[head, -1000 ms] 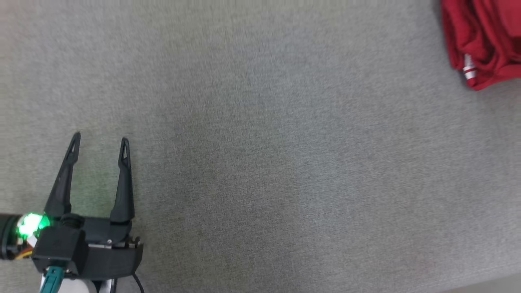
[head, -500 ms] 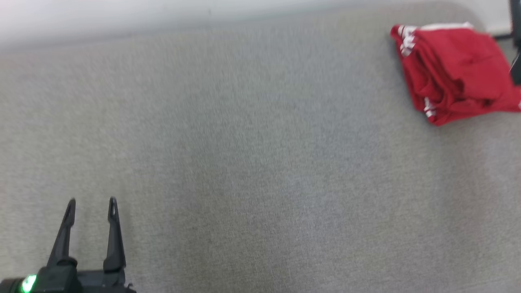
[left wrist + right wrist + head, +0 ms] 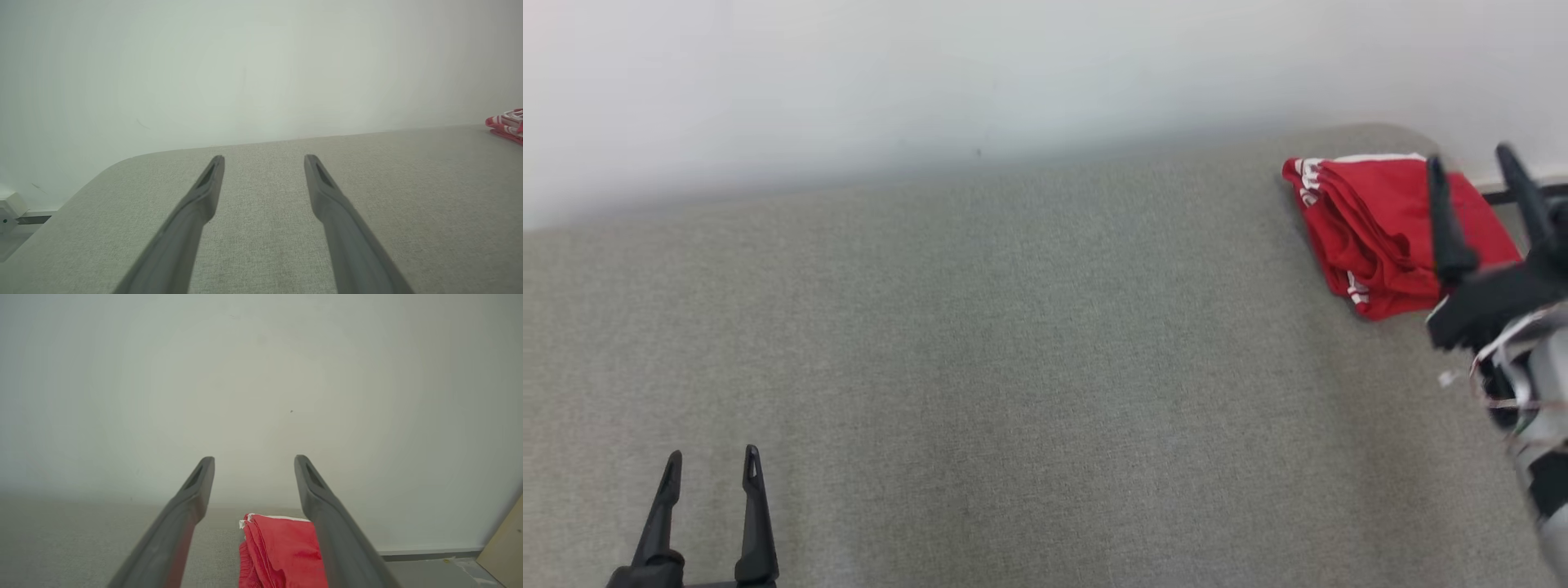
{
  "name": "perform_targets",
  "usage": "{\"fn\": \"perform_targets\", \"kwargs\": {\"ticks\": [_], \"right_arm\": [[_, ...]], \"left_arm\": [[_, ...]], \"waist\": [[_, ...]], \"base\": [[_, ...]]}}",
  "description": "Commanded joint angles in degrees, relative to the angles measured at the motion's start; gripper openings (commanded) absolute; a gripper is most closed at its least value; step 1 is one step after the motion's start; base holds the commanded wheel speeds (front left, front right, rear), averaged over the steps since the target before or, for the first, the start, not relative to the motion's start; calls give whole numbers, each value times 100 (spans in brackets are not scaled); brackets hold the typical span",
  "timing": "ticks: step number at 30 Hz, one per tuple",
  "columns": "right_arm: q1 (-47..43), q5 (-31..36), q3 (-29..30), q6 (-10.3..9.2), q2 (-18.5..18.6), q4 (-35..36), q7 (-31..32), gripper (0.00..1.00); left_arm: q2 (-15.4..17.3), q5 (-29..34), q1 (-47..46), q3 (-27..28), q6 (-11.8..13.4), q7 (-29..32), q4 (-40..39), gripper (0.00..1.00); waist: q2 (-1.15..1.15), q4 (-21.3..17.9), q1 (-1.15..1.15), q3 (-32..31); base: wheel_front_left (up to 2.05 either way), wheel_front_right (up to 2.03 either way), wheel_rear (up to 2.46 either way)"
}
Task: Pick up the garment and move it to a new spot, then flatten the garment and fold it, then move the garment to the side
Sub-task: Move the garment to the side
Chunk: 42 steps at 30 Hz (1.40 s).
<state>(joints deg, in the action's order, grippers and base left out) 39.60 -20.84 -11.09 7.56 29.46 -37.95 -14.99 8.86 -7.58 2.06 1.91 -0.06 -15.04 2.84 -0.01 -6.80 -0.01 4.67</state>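
Note:
A folded red garment (image 3: pixel 1380 229) with white trim lies at the far right corner of the grey table (image 3: pixel 1013 367). My right gripper (image 3: pixel 1470 167) hovers open just in front of and above it, fingers pointing toward the wall. In the right wrist view the garment (image 3: pixel 282 551) sits low between the spread fingers (image 3: pixel 192 490). My left gripper (image 3: pixel 711 465) stands open at the near left, far from the cloth. The left wrist view catches the garment (image 3: pixel 506 124) at its right edge, beyond the open gripper (image 3: pixel 263 161).
A pale wall (image 3: pixel 931 82) runs behind the table's far edge. The table's rounded right corner (image 3: pixel 1437 135) lies just past the garment. A tan board (image 3: pixel 504 543) leans at the right on the floor. A white box (image 3: pixel 10 204) sits off the table's left corner.
The head camera has tilted up, bringing the wall and the table's far edge into sight. My right gripper has come into view by the garment. The garment lies where it was.

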Motion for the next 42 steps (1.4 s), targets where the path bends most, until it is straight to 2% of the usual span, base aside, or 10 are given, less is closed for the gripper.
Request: {"fn": "perform_targets", "kwargs": {"ticks": [1,7,14,24,32,38,42], "right_arm": [[-157,43,91,-17,-77,57,-22,100],[-1299,533,780,-17,-649,743,-23,100],[-2321,799,1202,-17,-1207,1359,-24,100],[-3560,1237,1436,-17,-2001,2442,-24,100],[-4067,1412,1361,-17,-2287,2840,-24,100],[-4231,1460,1271,-17,-2392,2867,-23,100],[-4294,1488,1263,-17,-2439,2805,-23,100]], "left_arm": [[-30,-43,47,-3,-11,-16,8,100],[-111,-53,122,-54,-30,-16,141,100],[-142,-22,107,-91,-46,-17,306,100],[-106,-32,70,-12,-6,-17,431,100],[-80,-43,170,46,8,-17,516,100],[-35,43,203,50,63,-17,665,100],[-6,61,226,-37,1,-17,768,100]], "waist": [[1,87,1,-188],[1,182,1,-373],[1,230,1,-428],[1,359,1,-504],[1,400,1,-620],[1,458,1,-741],[1,500,1,-814]], "base": [[0,0,0],[0,0,0],[0,0,0],[0,0,0],[0,0,0],[0,0,0],[0,0,0]]}}
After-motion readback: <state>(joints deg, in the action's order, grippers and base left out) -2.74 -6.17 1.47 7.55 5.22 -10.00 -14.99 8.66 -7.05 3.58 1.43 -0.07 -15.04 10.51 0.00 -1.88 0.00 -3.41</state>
